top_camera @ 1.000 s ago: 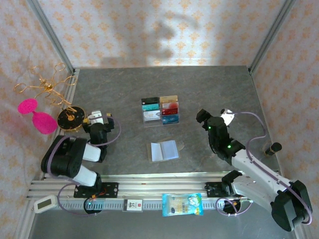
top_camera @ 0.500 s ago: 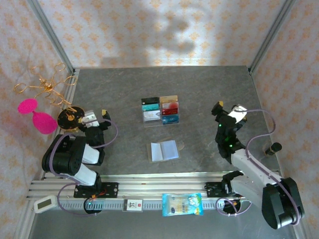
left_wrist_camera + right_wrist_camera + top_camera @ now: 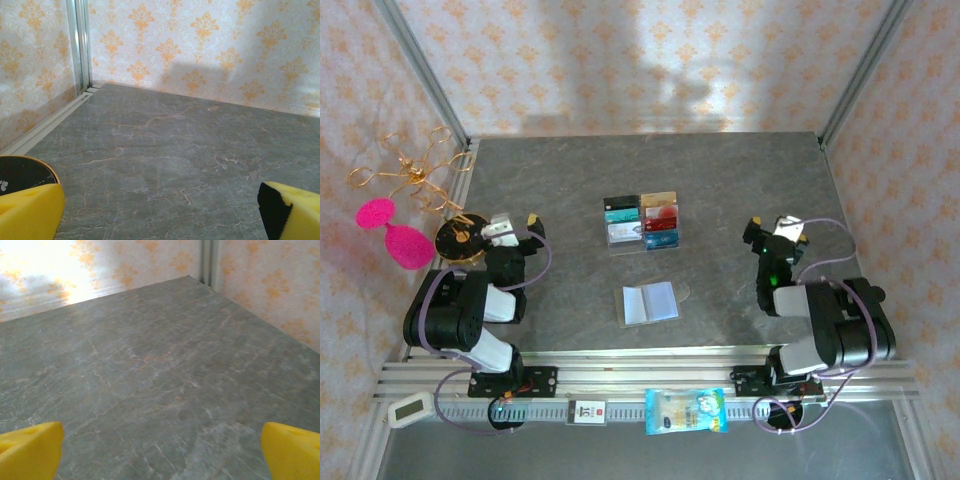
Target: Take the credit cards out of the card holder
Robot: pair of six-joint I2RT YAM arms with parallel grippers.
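Both my grippers are spread wide and nothing is between their fingers. My left gripper [image 3: 517, 226] hangs over the left side of the table [image 3: 720, 180], just beside a round black and gold disc [image 3: 458, 238], and my right gripper [image 3: 772, 236] hangs over the right side. Between them, nearer to my bases, the card holder [image 3: 650, 302] lies open and flat. The credit cards [image 3: 642, 221] lie a little beyond it, packed in two columns, not touching the holder.

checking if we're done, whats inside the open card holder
The card holder lies open; its pale pockets look bare. Cards lie beyond it. Anything slipped behind the pocket lining stays hidden.
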